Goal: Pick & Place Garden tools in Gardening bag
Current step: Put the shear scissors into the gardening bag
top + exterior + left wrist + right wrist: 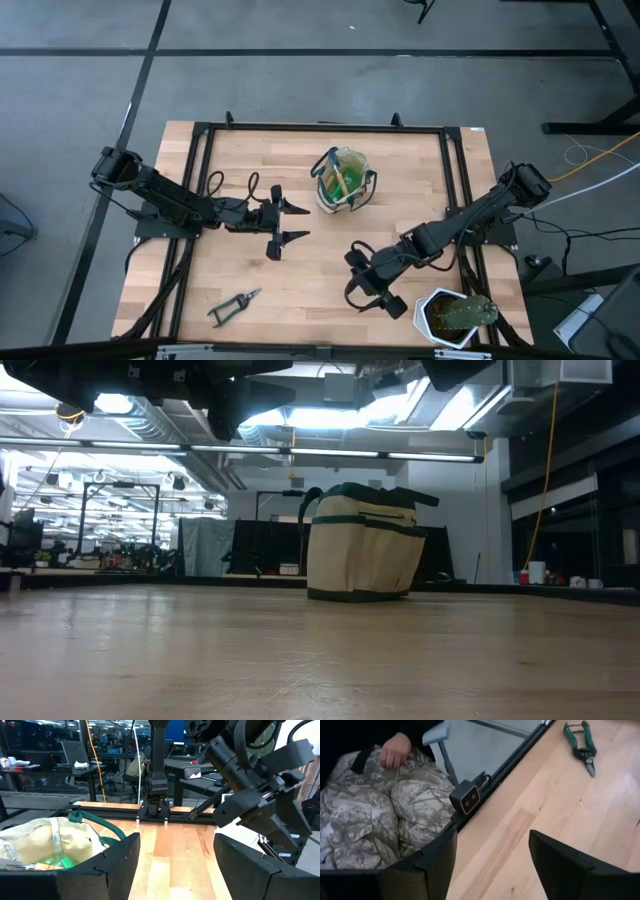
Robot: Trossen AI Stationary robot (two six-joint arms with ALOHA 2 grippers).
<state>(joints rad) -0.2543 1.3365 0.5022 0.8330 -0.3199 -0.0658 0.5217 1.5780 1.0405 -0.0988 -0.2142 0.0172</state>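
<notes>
**Waiting shears, loaded bag**

Lying alone near the table's near-left corner, the pruning shears [235,305] rest flat on the wood. At the far centre stands the gardening bag [345,180], green items showing inside. Left of it the left gripper [296,223] hovers, fingers spread wide and empty. At near right, beside the white plant pot [455,317], the right gripper [378,300] likewise gapes, holding nothing.
</notes>
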